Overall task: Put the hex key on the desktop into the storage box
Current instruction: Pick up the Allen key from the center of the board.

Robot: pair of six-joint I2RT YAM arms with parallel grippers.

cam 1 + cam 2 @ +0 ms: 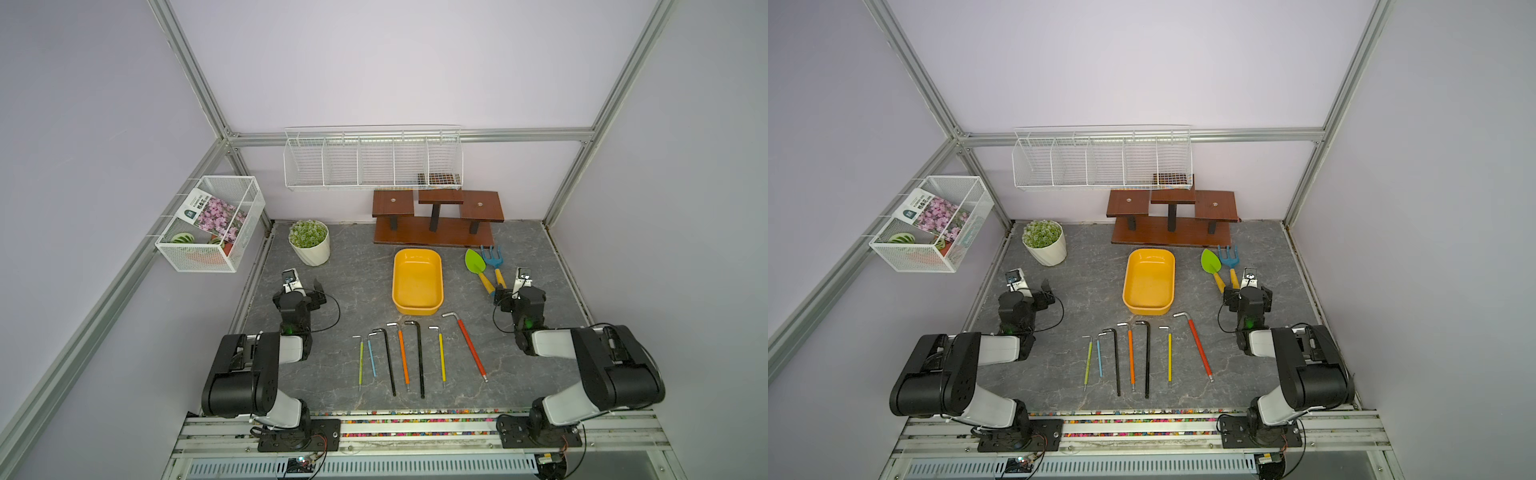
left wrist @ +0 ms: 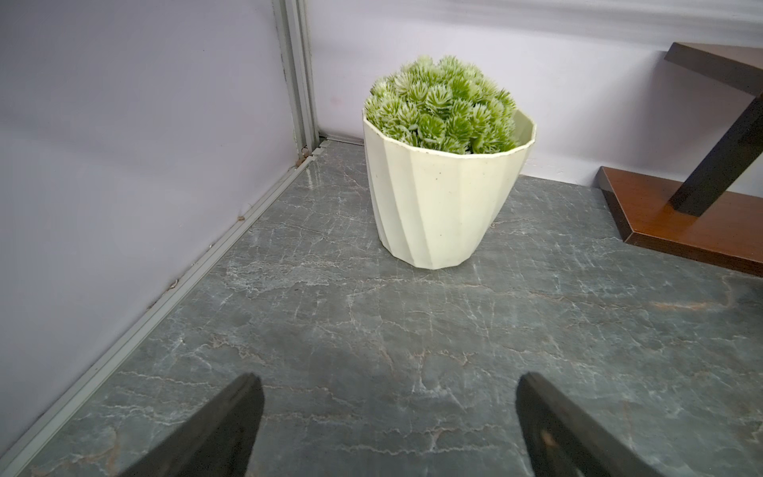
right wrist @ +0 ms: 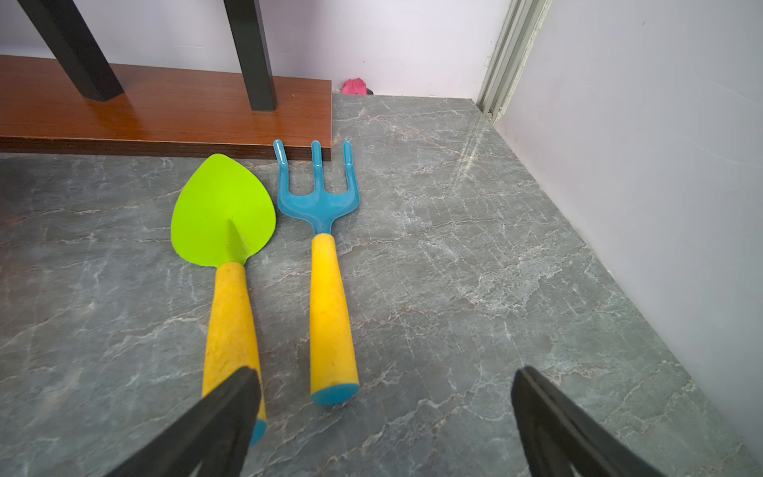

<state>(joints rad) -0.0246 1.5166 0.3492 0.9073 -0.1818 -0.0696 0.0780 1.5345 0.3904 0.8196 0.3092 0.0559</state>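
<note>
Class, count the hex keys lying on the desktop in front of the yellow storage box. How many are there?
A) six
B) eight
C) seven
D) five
C: seven lie side by side on the desktop, running from the yellow-green hex key to the red hex key; the storage box holds none.

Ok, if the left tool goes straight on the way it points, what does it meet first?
Likely the white plant pot, almost dead ahead; only bare desktop lies between, though depth is unclear.
</note>
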